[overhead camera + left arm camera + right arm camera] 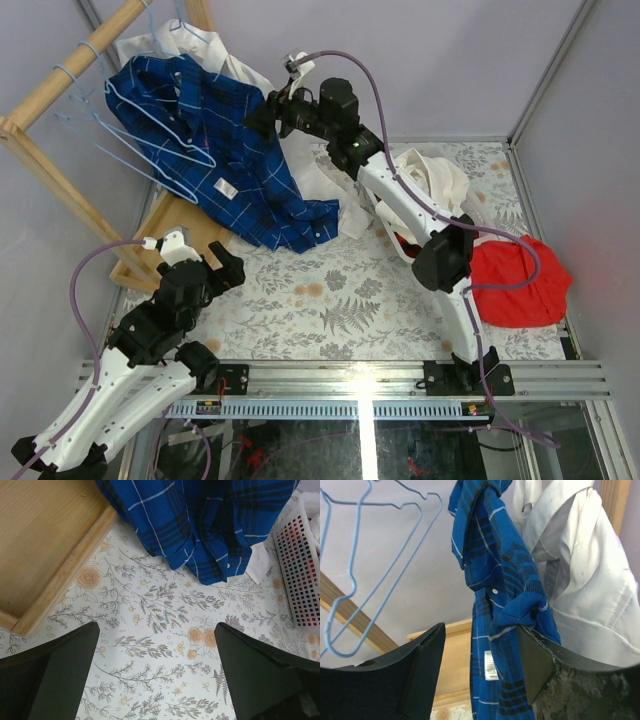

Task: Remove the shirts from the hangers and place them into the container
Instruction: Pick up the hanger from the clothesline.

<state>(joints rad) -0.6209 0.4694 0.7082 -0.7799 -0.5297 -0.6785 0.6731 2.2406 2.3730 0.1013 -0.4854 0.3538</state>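
The right gripper [479, 667] is raised to the wooden rack [60, 88] with its jaws standing partly apart. A bunched fold of the dark blue checked shirt [495, 595] hangs down between them. The cloth presses against the right-hand finger [536, 662], while the other finger stands clear of it, so nothing is clamped yet. Just beside the blue shirt, on the far side of that finger, hangs a plain white shirt [592, 585]. On the other side, the light-blue wire hangers [165, 150] dangle bare against the wall.

The left gripper [157, 672] hovers low over the flowered table [150, 610], jaws wide and empty. The hem of the blue shirt hangs above the table ahead of it. The white perforated basket [299, 565] stands to its right, with red and white fabric showing through the grid.

The step in hand looks like the grasp on the blue shirt, ahead of pulling it off. From these views I cannot tell whether its collar is hooked on a hanger or merely draped over the rack.

The next move calls for the jaws to shut firmly on the fold. The pull should then go up and away from the rack, not straight down, so that the collar slips free instead of dragging hanger and rack along. After that the shirt has to travel across to the basket, and its long tail may need gathering so it does not spill over the rim.
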